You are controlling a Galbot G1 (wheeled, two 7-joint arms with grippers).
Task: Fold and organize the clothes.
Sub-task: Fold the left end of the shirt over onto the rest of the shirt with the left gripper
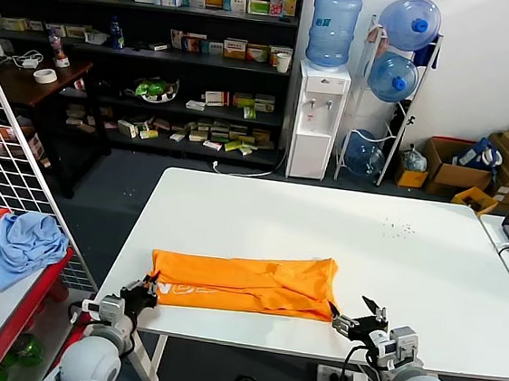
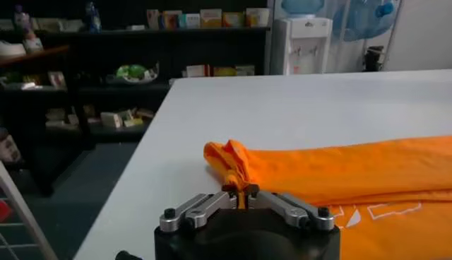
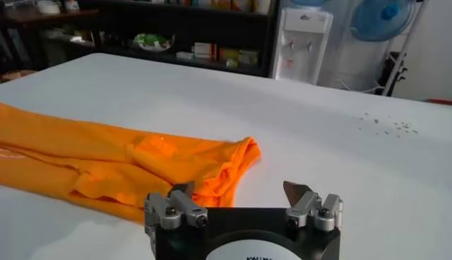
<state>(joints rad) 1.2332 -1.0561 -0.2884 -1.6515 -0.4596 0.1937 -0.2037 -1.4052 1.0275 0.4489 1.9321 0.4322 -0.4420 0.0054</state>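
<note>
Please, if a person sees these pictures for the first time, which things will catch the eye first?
First, the bright orange T-shirt, folded into a long band at the near edge of the white table. Then the left gripper, its jaws shut on the shirt's bunched left end, while the right gripper waits open by the other end.

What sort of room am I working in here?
Probably a lab or office test space mocked up like a shop: stocked shelves, a water dispenser with spare bottles, cardboard boxes.
</note>
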